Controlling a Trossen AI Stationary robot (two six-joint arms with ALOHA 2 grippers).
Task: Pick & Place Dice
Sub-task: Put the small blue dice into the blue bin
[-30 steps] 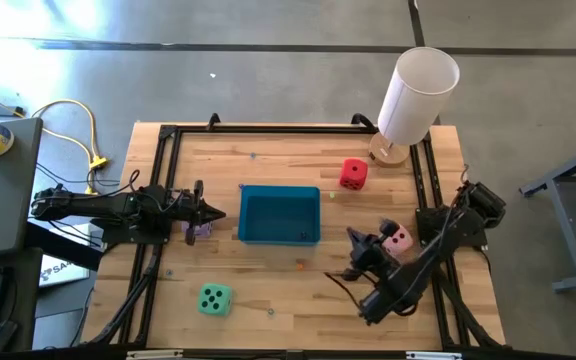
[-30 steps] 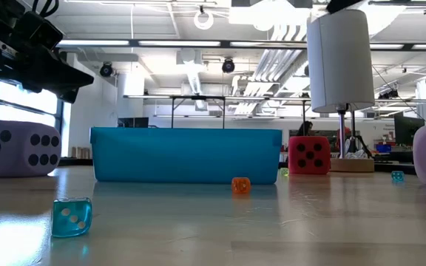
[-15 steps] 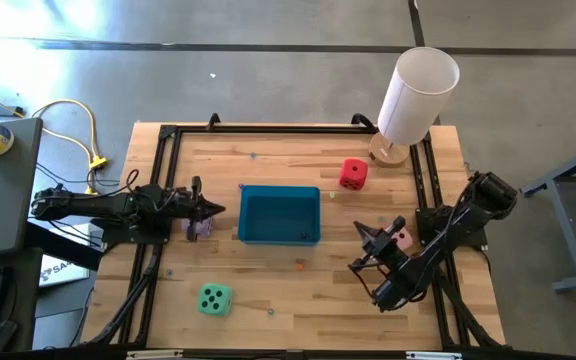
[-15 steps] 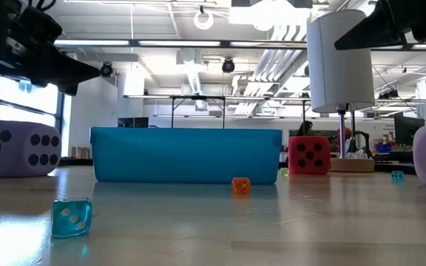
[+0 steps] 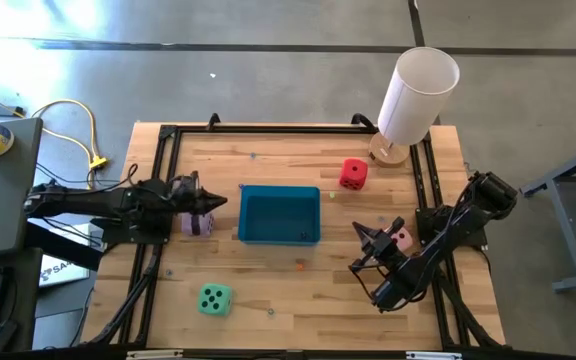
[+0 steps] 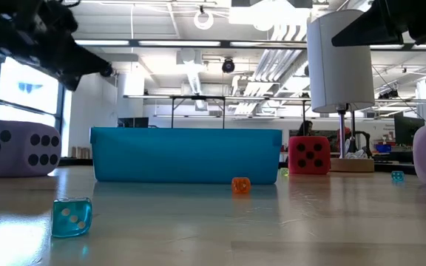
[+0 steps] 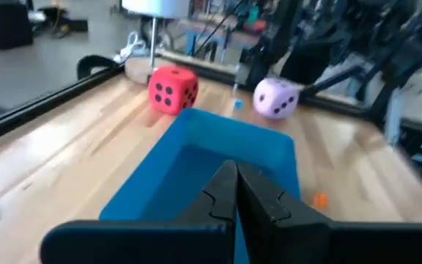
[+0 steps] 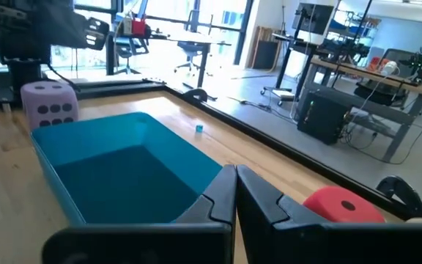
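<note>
Four big dice out, none in tray

Left gripper [image 5: 211,203] hovers over lilac die [image 5: 197,222], fingers pressed together, empty. Right gripper [image 5: 362,231], likewise closed, beside pink die [image 5: 400,240]. Red die [image 5: 353,174], mint die [image 5: 214,298] untouched. Spread fingers before descending; straddle the cube squarely.

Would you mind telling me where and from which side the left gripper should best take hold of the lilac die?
Probably from straight above, pinching two opposite flat side faces. The lilac die sits flat on the table, apart from the teal tray, so its sides look free. The left gripper, fingers together, is right beside it and must open first.
</note>
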